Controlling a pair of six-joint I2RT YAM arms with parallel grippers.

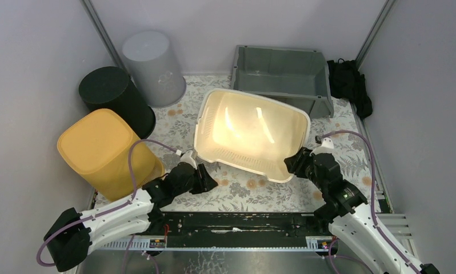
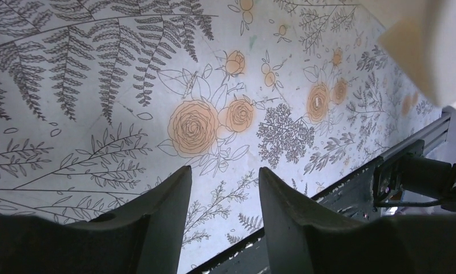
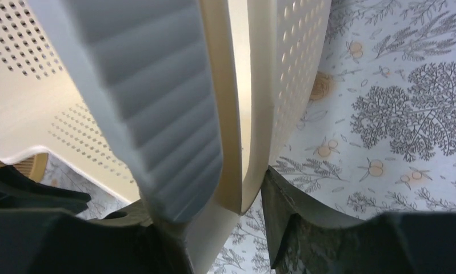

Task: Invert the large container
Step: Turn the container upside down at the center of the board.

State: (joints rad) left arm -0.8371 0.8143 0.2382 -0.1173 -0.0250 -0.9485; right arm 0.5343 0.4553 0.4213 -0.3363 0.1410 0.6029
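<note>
The large container [image 1: 251, 128] is a cream, perforated tub at the middle of the flowered table cover, tilted with its near rim raised. My right gripper [image 1: 295, 161] is at its near right corner. In the right wrist view the cream rim [image 3: 254, 85] runs down between the two fingers of the right gripper [image 3: 237, 188], which is shut on it. My left gripper [image 1: 207, 174] is just off the tub's near left corner. In the left wrist view the left gripper [image 2: 224, 171] stands open over the cloth with nothing between its fingers, and a cream corner of the tub [image 2: 426, 45] shows at top right.
An upturned yellow bin [image 1: 106, 151] stands at the left, with a black bin [image 1: 114, 97] and a grey bin [image 1: 152, 65] behind it. A grey-green tub [image 1: 283, 71] sits at the back and a black bundle [image 1: 348, 83] at back right. A black rail [image 1: 243, 222] runs along the near edge.
</note>
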